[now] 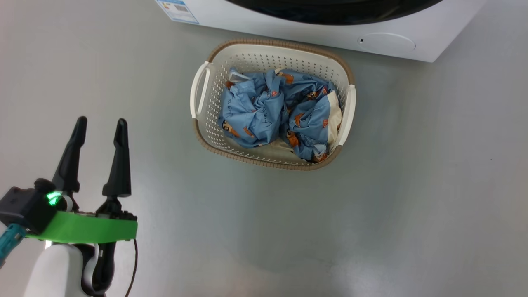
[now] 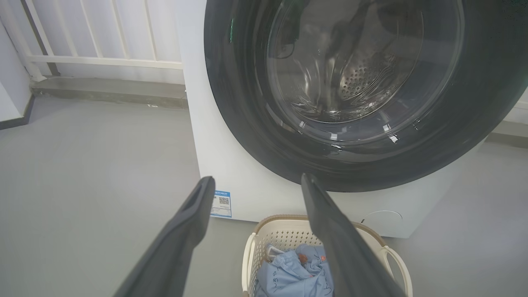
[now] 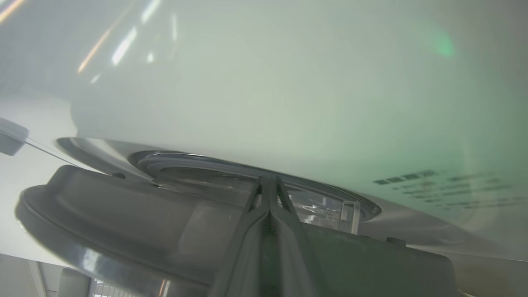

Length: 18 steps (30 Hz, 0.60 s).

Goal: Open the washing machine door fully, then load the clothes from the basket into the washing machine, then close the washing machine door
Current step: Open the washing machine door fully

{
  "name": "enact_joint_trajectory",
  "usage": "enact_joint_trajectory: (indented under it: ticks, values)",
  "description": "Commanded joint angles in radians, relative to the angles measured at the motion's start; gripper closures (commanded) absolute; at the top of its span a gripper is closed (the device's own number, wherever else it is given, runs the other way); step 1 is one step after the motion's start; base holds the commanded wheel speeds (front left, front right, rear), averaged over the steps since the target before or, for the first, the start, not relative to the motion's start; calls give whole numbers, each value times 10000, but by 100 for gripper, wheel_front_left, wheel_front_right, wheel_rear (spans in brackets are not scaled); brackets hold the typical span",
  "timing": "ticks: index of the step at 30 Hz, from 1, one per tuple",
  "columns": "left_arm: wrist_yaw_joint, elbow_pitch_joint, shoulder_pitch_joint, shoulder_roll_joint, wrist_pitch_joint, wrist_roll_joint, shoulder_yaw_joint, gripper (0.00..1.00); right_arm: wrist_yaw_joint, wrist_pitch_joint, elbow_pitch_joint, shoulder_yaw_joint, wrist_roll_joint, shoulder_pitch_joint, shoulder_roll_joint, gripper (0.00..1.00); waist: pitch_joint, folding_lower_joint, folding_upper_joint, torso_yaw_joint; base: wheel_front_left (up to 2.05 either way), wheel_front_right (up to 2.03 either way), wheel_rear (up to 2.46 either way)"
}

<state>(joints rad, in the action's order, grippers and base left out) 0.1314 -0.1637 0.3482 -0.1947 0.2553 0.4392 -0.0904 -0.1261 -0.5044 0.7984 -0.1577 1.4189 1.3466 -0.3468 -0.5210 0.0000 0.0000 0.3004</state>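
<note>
Door-opening is judged the step in hand: the right gripper [image 3: 268, 183], fingers pressed together and holding nothing, sits at the edge of the washing machine door [image 3: 123, 214], which appears slightly ajar. The left gripper [image 1: 101, 121] hangs wide open and empty, well left of the basket [image 1: 272, 42]. The basket stands on the floor [image 1: 392, 206] just before the washing machine [image 1: 313, 31], with the clothes [image 1: 264, 111] inside; the next move calls for swinging the door fully out.

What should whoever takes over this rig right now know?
Left pincer: open, empty, above the floor to the left of the basket.
Right pincer: shut, tips at the gap between washing machine door and washing machine.
Done: door looks ajar, not fully open.
Clothes: in the basket, in front of the machine.
Left: open fully, load, close.
</note>
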Motion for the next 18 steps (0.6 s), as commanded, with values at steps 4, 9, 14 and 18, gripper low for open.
enact_joint_trajectory:
  ticks: [4,9,14,18]
  values:
    - [-8,47,-78,-312,65,-56,456,0,-46,-364,-380,-236,152,-461,516,100,354,0,0,-176,0,0,0]
    - [-8,-72,-389,-403,65,-97,446,0,-46,-509,-717,-285,394,-1231,684,100,773,0,0,-310,0,0,0]
    - [-8,-146,-717,-423,65,-184,503,0,-46,-632,-1143,-208,769,-2159,802,100,1297,0,0,-330,0,0,0]
    - [-8,-231,-1021,-370,65,-294,594,0,-46,-771,-1439,-206,988,-2973,832,100,1787,0,0,-256,0,0,0]
